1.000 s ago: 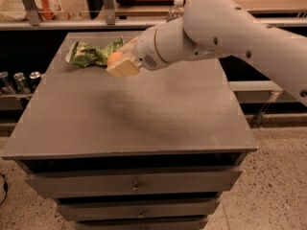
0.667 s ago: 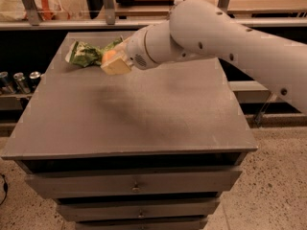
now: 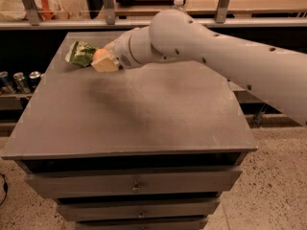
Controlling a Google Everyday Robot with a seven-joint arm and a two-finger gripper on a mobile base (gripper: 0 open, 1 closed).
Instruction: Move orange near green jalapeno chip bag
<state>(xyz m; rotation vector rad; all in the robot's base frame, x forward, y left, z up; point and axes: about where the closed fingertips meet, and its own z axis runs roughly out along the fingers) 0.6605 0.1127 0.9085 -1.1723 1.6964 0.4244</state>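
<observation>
At the far left, on a low shelf beside the cabinet, stand some drink cans (image 3: 19, 79); they are well apart from the work and at no risk. On the back left part of the grey cabinet top (image 3: 144, 114) lies the green jalapeno chip bag (image 3: 79, 53), crumpled and light. Just to its right, touching it or very nearly so, is the orange (image 3: 99, 55), gripped in the gripper (image 3: 102, 60), whose claw is clenched on the fruit, with a beige pad showing under and beside it. The orange appears to hang a little above the top rather than rest on it, though the gap is hard to judge.

The first danger, I judge, is the bag; a further push leftward would shove it toward the left edge, or ride over it and crush it. The second is the release; let go from any height, a round fruit may roll, and the bag alone would hardly stop it. The third is the withdrawal; the thick white arm (image 3: 225, 56) sweeps across the back of the top, and a careless swing could drag the bag, or strike the water bottle (image 3: 178, 3) whose cap shows behind it.
</observation>
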